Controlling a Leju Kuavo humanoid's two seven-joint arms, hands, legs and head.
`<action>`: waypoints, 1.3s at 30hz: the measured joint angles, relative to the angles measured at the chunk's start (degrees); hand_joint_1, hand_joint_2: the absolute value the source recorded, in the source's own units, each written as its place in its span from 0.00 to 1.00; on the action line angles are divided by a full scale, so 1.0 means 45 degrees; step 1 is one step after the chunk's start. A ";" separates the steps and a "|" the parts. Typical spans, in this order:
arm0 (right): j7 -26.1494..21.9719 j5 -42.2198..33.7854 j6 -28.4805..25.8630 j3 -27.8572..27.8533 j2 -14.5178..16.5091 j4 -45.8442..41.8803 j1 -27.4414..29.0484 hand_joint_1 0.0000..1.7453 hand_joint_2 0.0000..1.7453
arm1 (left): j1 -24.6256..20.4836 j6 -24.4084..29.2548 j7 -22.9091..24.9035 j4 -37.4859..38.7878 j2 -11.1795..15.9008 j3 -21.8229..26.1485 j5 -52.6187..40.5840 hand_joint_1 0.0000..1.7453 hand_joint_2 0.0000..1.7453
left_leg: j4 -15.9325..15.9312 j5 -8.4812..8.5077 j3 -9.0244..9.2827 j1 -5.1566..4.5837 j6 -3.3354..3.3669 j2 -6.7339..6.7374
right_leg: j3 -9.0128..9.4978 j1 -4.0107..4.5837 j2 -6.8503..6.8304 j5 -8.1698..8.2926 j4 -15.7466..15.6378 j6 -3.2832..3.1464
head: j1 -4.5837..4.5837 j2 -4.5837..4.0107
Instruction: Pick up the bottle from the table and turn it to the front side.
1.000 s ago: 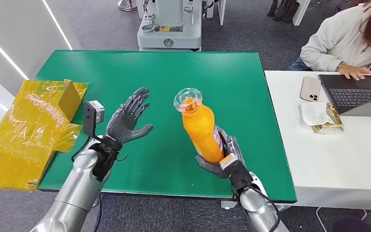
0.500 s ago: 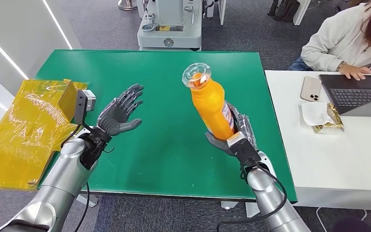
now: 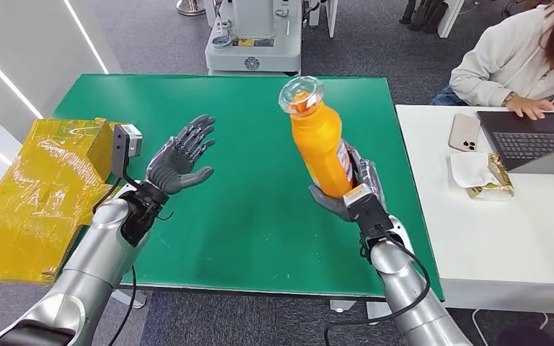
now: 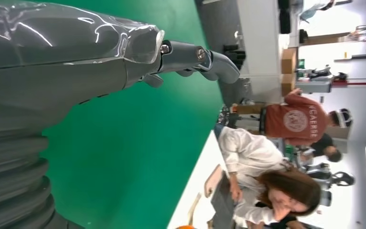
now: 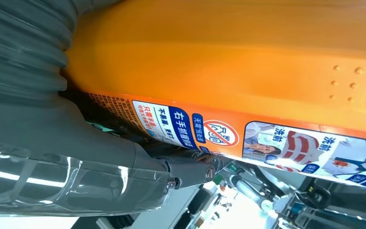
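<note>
My left hand hovers over the green table, palm up, fingers spread, holding nothing. My right hand grasps the orange bottle low on its body, lifted clear of the table, cap tilted away from me. Risk: with the grip so low, the top-heavy bottle could slip or swing while turning. Compared with a second ago, the bottle sits higher and farther forward; my left hand has shifted slightly outward.

Head view looks down over the green table; wrist views sit close behind each hand.
</note>
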 joint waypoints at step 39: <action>0.0649 0.0930 0.0167 0.0798 0.2811 0.4989 -0.2463 1.00 1.00 | -0.0791 0.1978 0.0360 -0.1568 -0.2302 -0.1649 -0.0662 0.00 1.00 | 0.0006 0.0000 -0.0005 0.0001 0.0000 -0.0004 | -0.0004 0.0000 -0.0001 0.0001 0.0006 0.0000 | 0.0000 0.0000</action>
